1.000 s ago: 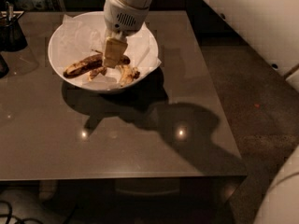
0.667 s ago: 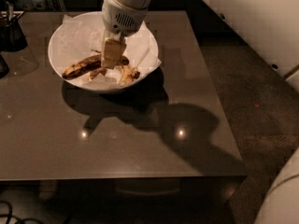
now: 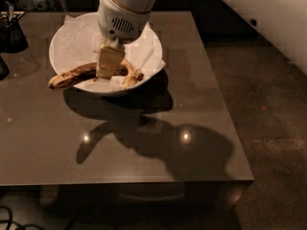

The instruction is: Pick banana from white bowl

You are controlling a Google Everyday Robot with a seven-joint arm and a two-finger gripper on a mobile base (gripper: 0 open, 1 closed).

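The white bowl [image 3: 148, 42], lined with crumpled white paper, stands at the back left of the dark table. The dark brown banana [image 3: 72, 76] lies across the bowl's front, and its left tip reaches out past the rim. My gripper [image 3: 110, 63] comes down from above over the bowl and is shut on the banana's middle, with one pale finger [image 3: 110, 61] in front of the peel. A second, yellower banana [image 3: 132, 75] lies in the bowl just right of the gripper, partly hidden by it.
A small dark container [image 3: 12, 32] stands at the table's back left, and another dark object [image 3: 2, 67] sits at the left edge. The table's front edge [image 3: 124, 181] is near me. Dark floor [image 3: 268, 128] lies to the right.
The gripper has risen slightly over the bowl. The dark brown banana has come with it, and its left tip now sticks out past the bowl's rim.
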